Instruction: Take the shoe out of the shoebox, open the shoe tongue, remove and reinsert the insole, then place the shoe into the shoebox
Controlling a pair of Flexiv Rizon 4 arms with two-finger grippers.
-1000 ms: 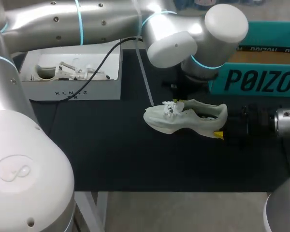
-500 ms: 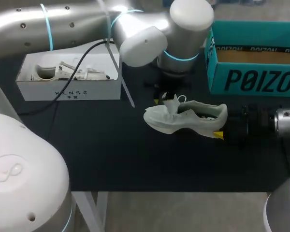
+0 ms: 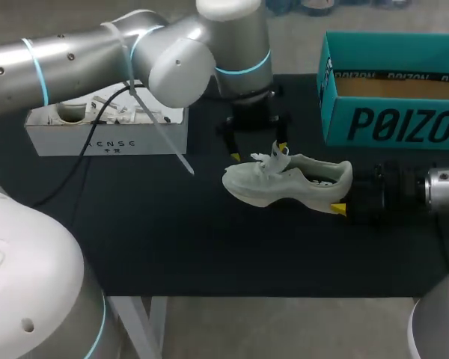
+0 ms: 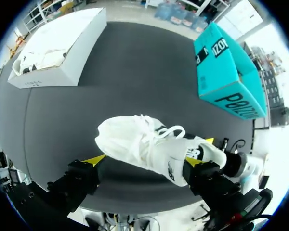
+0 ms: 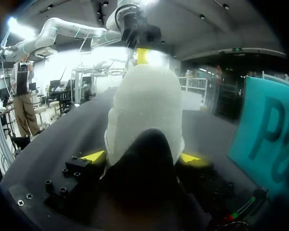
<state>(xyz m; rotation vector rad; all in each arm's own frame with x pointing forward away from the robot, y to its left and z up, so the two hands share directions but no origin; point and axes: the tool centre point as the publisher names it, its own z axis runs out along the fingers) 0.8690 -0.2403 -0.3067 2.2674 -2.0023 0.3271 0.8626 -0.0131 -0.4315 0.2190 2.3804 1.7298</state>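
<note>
At the far left a white shoebox (image 3: pixel 105 140) sits open on the black table (image 3: pixel 172 247), with a second pale shoe (image 3: pixel 97 111) lying inside it among crumpled paper. A black cable (image 3: pixel 75 161) and a thin white strap (image 3: pixel 165 138) hang from the left arm across the front of that box. Next comes the left gripper (image 3: pixel 258 152), which points down just behind the laces. Its fingers are spread wide on either side of the forefoot and grip nothing. The shoe (image 3: pixel 284 182), white with loose laces, stands upright on the table near the middle, toe toward the white box and heel toward the right arm. The right gripper (image 5: pixel 142 157) lies low at the heel. Its two yellow tips seem to press the heel from both sides, though the far tip is hidden in the head view. Behind it at the right is a teal shoebox (image 3: pixel 393 123), open at the top, with brown cardboard showing inside.
</note>
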